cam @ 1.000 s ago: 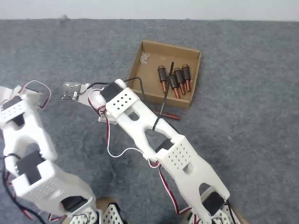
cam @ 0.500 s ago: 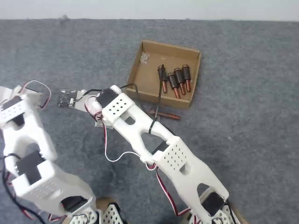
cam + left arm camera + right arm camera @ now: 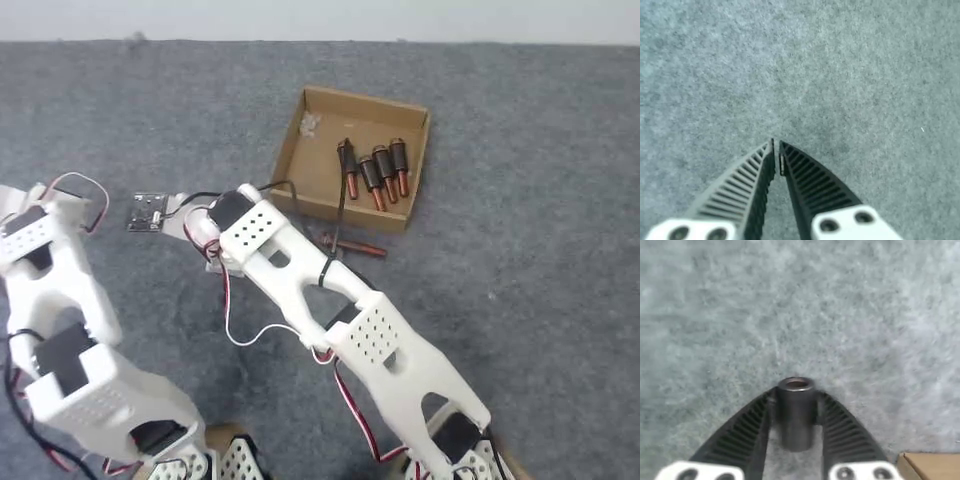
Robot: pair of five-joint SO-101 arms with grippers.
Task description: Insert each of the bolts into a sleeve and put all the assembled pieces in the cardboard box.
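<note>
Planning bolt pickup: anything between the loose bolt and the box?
High view: only bare carpet between bolt and cardboard box; a black cable crosses above it.

Bright, even, glare-free light casts only faint, soft shadows inside the cardboard box (image 3: 322, 172).

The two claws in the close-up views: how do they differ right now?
The left gripper is shut on nothing; the right gripper is shut on a dark sleeve, whose open end faces away from the wrist. The left gripper narrows almost to a point; the right gripper is spread around the sleeve. Both are black and ribbed with white bases, and both hang over the grey carpet.
</note>
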